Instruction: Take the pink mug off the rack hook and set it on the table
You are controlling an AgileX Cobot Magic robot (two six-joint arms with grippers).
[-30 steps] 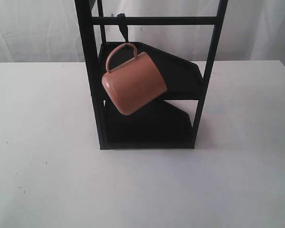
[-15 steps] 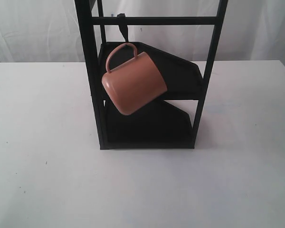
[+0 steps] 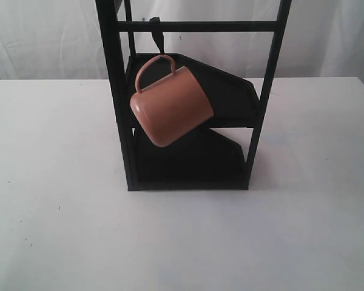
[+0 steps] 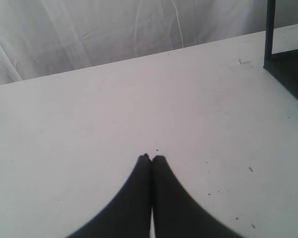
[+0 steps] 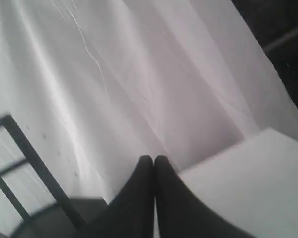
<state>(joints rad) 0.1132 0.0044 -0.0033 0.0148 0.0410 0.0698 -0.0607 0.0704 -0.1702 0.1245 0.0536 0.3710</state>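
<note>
The pink mug (image 3: pixel 171 106) hangs tilted by its loop handle from the rack hook (image 3: pixel 157 35), which comes off the thin crossbar of the black rack (image 3: pixel 120 115). Its side faces the exterior camera. The white table (image 3: pixel 54 230) spreads around the rack. Neither gripper shows in the exterior view. In the left wrist view my left gripper (image 4: pixel 151 157) is shut over bare tabletop, with a corner of the rack (image 4: pixel 271 37) off to one side. My right gripper (image 5: pixel 153 158) is shut with nothing in it, pointed toward the curtain and the table edge.
A white curtain (image 3: pixel 42 36) hangs behind the table. The rack has two dark shelves (image 3: pixel 233 97) behind the mug. In the right wrist view, black rack bars (image 5: pixel 25 148) stand near the fingers, and a dark area (image 5: pixel 278 29) lies beyond the curtain.
</note>
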